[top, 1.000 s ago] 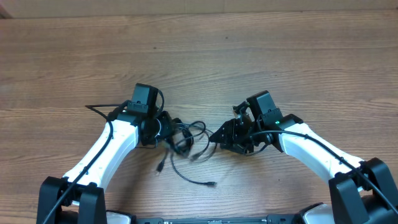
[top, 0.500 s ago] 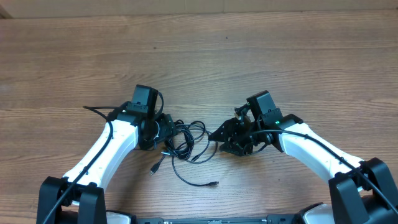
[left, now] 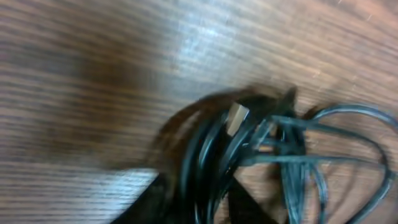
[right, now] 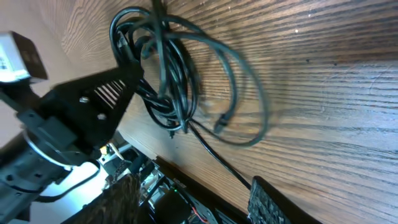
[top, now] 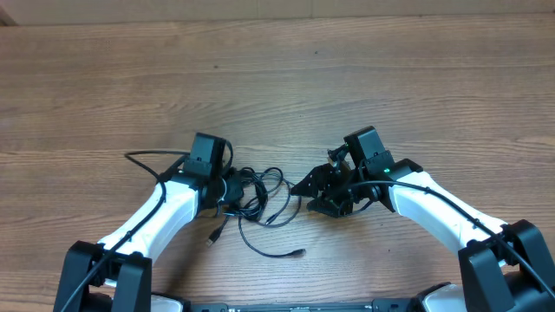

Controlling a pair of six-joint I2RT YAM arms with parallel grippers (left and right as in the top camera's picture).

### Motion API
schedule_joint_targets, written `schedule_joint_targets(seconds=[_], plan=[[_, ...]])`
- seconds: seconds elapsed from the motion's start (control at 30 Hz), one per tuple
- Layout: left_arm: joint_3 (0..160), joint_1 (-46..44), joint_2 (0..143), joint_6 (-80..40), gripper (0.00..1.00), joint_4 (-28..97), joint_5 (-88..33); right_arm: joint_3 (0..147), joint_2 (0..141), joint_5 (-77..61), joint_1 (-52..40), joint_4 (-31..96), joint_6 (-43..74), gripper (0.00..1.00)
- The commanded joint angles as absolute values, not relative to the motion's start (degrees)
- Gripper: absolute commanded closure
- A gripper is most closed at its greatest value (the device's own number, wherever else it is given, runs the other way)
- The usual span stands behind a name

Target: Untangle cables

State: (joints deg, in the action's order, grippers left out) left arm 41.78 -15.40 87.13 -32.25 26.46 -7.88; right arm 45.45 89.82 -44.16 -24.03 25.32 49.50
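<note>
Clamps the knotted cables in the left hand on the desk; holds the right hand apart and empty just beside the loops. Barely begun: whole clump left to separate

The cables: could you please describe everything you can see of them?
The cables are thin black cords, knotted into a loose bunch of loops on the wooden table. Two ends trail toward the robot, each with a small plug; a silver plug shows in the left wrist view. The bunch runs between the fingers of the left gripper, which looks closed on it. The open right gripper is beside it.
</note>
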Motion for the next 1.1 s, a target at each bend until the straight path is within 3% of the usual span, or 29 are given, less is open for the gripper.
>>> schedule_joint_targets(seconds=[0.0, 0.13, 0.33, 0.5, 0.83, 0.93, 1.07], plan=[[40.71, -15.81, 86.89, -31.31, 0.95, 26.17, -7.84, 45.36, 88.95, -43.57, -24.05, 25.19, 49.5, 0.45], [41.3, -15.46, 86.85, -31.73, 0.96, 25.47, -12.19, 45.36, 88.95, -43.77, -24.75, 26.79, 46.76, 0.55], [44.62, -14.13, 86.83, -30.09, 0.96, 25.41, -24.67, 45.36, 88.95, -43.75, -28.84, 29.15, 46.28, 0.5], [46.15, -14.04, 86.83, -25.63, 0.96, 25.43, -33.39, 45.36, 88.95, -35.42, -32.58, 28.36, 55.37, 0.55], [46.15, -14.04, 86.83, -23.07, 0.96, 25.96, -35.77, 45.36, 88.95, -31.79, -33.15, 23.75, 60.23, 0.63], [46.15, -14.02, 86.83, -22.22, 0.96, 26.89, -34.74, 45.36, 88.95, -31.79, -32.88, 23.9, 60.25, 0.7], [46.15, -14.04, 86.83, -22.24, 0.96, 28.84, -29.39, 45.36, 88.95, -31.79, -32.03, 25.69, 60.14, 0.71]])
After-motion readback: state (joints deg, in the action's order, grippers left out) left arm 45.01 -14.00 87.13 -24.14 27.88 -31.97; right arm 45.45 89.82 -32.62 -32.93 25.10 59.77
